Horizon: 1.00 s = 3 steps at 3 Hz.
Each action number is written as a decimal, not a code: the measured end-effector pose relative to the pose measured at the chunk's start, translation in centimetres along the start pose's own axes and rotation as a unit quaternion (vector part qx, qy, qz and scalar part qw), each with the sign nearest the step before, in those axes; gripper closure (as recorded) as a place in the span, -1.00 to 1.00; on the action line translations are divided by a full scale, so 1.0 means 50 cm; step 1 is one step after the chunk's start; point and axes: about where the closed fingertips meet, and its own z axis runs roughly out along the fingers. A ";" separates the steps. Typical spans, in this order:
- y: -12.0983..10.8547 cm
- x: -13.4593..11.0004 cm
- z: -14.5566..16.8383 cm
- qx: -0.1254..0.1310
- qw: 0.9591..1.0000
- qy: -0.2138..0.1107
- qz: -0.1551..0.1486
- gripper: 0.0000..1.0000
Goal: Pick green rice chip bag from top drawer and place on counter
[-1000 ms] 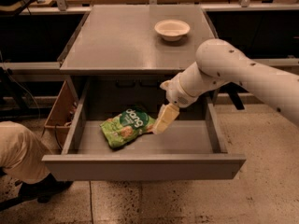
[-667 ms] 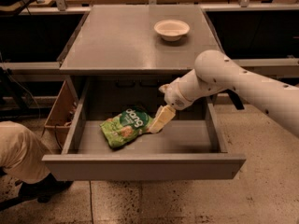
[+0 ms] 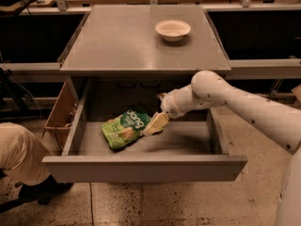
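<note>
The green rice chip bag (image 3: 126, 127) lies flat inside the open top drawer (image 3: 141, 167), left of centre. The white arm reaches in from the right. My gripper (image 3: 154, 124) is low inside the drawer at the bag's right edge, touching or just over it. The grey counter (image 3: 122, 41) spans the cabinet top above the drawer.
A white bowl (image 3: 172, 29) stands on the counter at the back right. A brown cardboard box (image 3: 60, 112) sits left of the cabinet. A person's tan-clothed leg (image 3: 19, 149) is at the lower left. Tan wooden tables run along the back.
The arm has reached further left and down into the drawer, bringing the gripper closer onto the bag's right edge. The bag has not moved.
</note>
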 end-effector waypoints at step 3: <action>-0.001 0.002 0.121 -0.020 0.999 -0.031 -0.001 -0.64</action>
